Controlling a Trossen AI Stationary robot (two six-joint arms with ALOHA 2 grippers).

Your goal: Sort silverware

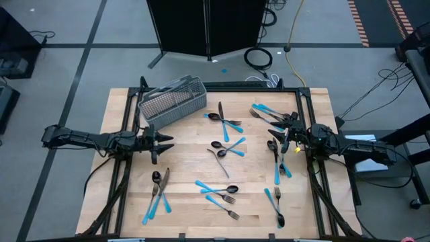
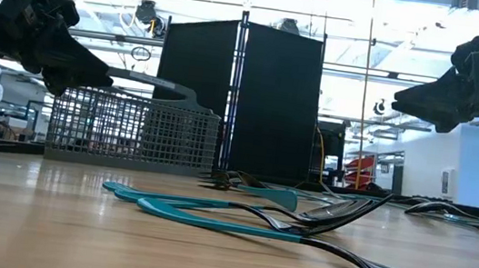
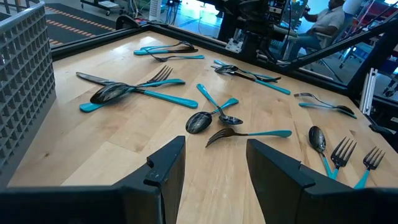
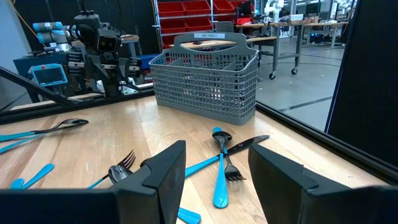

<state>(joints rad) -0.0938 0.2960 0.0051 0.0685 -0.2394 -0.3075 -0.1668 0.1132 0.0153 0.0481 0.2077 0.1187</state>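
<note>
- A pale wooden table [image 1: 181,181] with a dark frame is standing on a grey tiled floor, with a black cabinet [image 1: 207,27] looming beyond its far edge and cables trailing over the floor on the right.
- The silverware [image 1: 225,149] is lying scattered in loose crossed clusters over the middle, near and right parts of the table; none of it is showing inside the grey wire-mesh basket [image 1: 172,101], which is sitting at the far left corner.
- The left gripper [image 1: 163,142] is hovering above the left side of the table, just near of the basket, with its fingers [image 3: 163,168] parted and holding nothing.
- The right gripper [image 1: 285,138] is hanging over the right side, close above a cluster of pieces there, with its fingers [image 4: 165,165] spread and likewise gripping nothing.
- Judging by this, the sorting is only beginning: both arms are poised, and no piece is lifted yet.
- The next move is probably calling for one gripper to drop onto a single slim blue handle and close on it; picking one piece out of a crossed pile without dragging its neighbours is looking like the tricky part.
- Beyond the table, the wrist views are showing a workshop with red bins, benches and a seated person in the background.
</note>
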